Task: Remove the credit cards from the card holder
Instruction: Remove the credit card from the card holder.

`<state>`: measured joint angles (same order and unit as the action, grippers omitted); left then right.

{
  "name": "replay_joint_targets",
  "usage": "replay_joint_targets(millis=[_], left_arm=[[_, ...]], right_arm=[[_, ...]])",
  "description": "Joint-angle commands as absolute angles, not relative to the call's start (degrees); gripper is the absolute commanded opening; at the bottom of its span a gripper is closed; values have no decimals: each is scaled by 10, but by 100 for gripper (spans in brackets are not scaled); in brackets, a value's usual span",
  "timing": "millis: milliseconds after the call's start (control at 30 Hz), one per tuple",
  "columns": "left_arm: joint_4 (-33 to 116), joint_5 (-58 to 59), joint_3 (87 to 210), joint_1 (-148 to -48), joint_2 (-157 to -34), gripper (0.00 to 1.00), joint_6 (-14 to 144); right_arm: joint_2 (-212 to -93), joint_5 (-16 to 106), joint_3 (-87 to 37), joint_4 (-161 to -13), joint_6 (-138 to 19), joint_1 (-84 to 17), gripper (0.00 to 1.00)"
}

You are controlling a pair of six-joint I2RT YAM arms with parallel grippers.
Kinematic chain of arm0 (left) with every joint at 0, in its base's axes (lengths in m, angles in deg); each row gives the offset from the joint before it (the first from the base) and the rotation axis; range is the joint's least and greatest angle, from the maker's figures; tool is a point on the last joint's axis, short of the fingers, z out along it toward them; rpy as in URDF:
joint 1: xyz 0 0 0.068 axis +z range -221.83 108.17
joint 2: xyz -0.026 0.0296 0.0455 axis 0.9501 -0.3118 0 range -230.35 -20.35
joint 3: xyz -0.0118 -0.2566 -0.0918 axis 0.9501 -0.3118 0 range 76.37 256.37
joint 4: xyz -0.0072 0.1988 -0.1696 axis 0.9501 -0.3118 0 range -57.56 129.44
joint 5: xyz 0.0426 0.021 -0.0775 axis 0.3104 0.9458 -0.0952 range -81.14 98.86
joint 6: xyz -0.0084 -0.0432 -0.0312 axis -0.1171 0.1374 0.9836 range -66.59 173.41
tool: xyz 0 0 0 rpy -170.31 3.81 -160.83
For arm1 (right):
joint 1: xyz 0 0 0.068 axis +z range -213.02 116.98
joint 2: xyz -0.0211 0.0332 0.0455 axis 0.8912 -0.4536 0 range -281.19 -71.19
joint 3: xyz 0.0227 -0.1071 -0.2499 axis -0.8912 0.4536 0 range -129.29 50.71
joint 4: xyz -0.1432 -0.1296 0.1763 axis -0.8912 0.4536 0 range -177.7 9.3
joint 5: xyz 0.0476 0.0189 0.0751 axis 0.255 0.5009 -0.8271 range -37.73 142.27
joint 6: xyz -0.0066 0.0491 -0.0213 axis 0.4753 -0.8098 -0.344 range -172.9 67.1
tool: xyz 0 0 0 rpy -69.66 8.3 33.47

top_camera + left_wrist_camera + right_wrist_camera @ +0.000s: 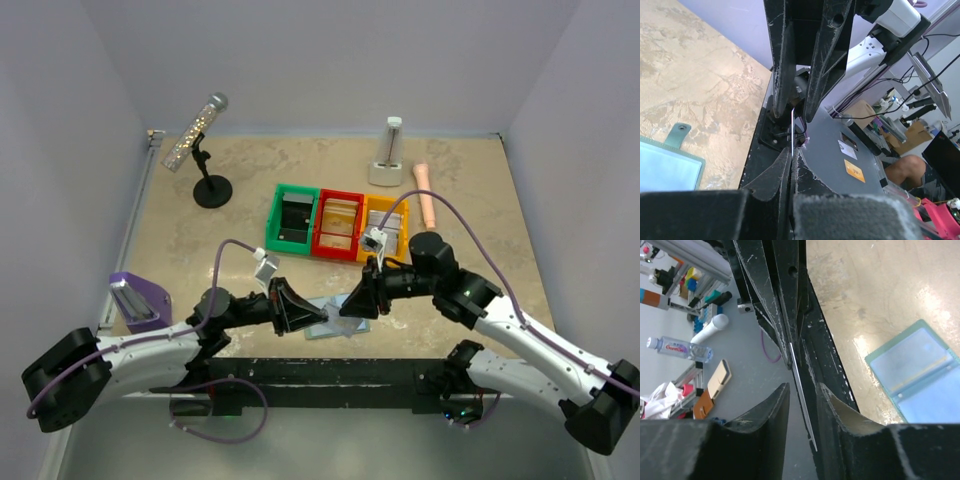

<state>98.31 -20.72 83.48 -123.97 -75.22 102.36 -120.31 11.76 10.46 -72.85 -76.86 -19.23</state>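
Left tool (791, 152): pressed together, pinching one end of a thin pale card (791, 127) that showed edge-on; it hung over the near edge of the surface (200, 250), about the middle
Right tool (802, 387): tip to tip with the left one; its fingers were spread on either side of the card's free end, with a gap showing on each side in both wrist views
Card: clear of the surface, between the two tools; its face could not be read
Card holder (345, 328): lying opened flat on the surface just below the tools, near the near edge; pale blue panels faced up, with a grey-green border and a snap tab on one side
Bins: green bin (272, 220), red bin (340, 254) and yellow bin (385, 200) stood side by side at the middle of the surface, beyond the tools
Microphone stand (211, 190): toward the far left corner
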Motion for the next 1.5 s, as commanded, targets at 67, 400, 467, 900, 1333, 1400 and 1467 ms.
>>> replay_joint_targets(millis=[67,400,467,900,1333,1400,1467], left_arm=[[1002,-200,831,-1237,-730,0,1022],[988,-200,836,-1237,-723,0,1019],[988,-201,835,-1237,-724,0,1020],[985,-204,833,-1237,-726,0,1022],[994,-201,827,-1237,-728,0,1025],[991,-200,828,-1237,-728,0,1025],[981,-201,831,-1237,-726,12,1025]], right_arm=[[-1200,88,98,-764,-773,-201,36],[-1215,60,97,-770,-772,-201,26],[-1214,61,97,-771,-772,-203,22],[-1206,67,101,-772,-773,-207,26],[-1214,47,103,-772,-769,-207,0],[-1213,45,104,-771,-769,-207,0],[-1211,43,105,-770,-768,-207,0]])
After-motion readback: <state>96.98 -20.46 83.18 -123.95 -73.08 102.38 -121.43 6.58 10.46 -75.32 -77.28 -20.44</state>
